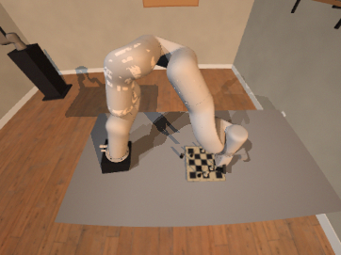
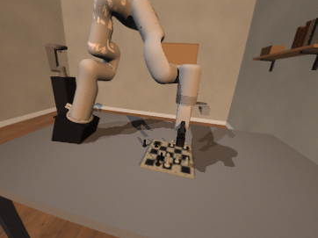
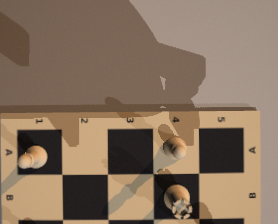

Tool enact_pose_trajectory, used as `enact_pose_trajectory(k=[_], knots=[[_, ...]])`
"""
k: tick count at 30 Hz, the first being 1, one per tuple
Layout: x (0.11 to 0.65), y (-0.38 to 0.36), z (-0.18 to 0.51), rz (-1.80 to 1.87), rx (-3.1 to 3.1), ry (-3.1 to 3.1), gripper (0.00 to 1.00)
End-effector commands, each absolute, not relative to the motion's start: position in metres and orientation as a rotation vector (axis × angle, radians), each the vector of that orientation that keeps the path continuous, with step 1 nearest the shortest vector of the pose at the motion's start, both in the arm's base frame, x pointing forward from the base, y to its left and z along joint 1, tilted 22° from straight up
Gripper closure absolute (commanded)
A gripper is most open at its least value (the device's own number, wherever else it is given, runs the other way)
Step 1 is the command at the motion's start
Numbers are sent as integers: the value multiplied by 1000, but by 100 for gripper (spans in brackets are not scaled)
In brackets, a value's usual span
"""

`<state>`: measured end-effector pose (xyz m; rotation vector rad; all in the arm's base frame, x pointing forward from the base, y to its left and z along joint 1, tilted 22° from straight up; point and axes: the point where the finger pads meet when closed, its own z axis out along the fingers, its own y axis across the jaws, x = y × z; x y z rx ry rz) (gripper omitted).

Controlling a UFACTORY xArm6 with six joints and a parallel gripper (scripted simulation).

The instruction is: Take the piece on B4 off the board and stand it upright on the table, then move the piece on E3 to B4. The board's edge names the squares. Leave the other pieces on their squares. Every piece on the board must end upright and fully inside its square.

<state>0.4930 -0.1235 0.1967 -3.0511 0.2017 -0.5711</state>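
1. Top view: the arm (image 1: 198,100) reaches from its black base (image 1: 123,167) on the grey tabletop (image 1: 264,189) out over the chessboard (image 1: 204,164). The wrist covers the board's right-hand edge in this view. A small dark piece (image 1: 182,155) stands on the tabletop just beside the board's upper-left corner, off the squares. Pieces on the board are too small here to tell apart.

2. Exterior view: the gripper (image 2: 180,138) points straight down over the far side of the chessboard (image 2: 149,163), fingers spread wide, nothing between them. The dark piece (image 2: 144,141) stands upright on the tabletop (image 2: 88,185) just beside the board's far-left corner, not touching it. Several light and dark pieces stand on the board; squares unreadable from here.

3. Wrist view: looking straight down at rows A and B, columns 1 to 5. On B4, a light crowned piece (image 3: 177,200) stands upright, inside its dark square. A light pawn (image 3: 175,148) stands on A4, and another light pawn (image 3: 32,157) is on A1. Both look upright, though the one on A1 sits toward the left side of its square. Gripper fingers are not in this frame, so the released state comes from the exterior view. Arm shadow falls across the board edge and the tabletop (image 3: 235,45) beyond it.
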Motion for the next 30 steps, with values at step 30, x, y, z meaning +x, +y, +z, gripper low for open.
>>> enact_pose_trajectory(k=[30], knots=[[477, -124, 243, -579, -3051, 202, 0]])
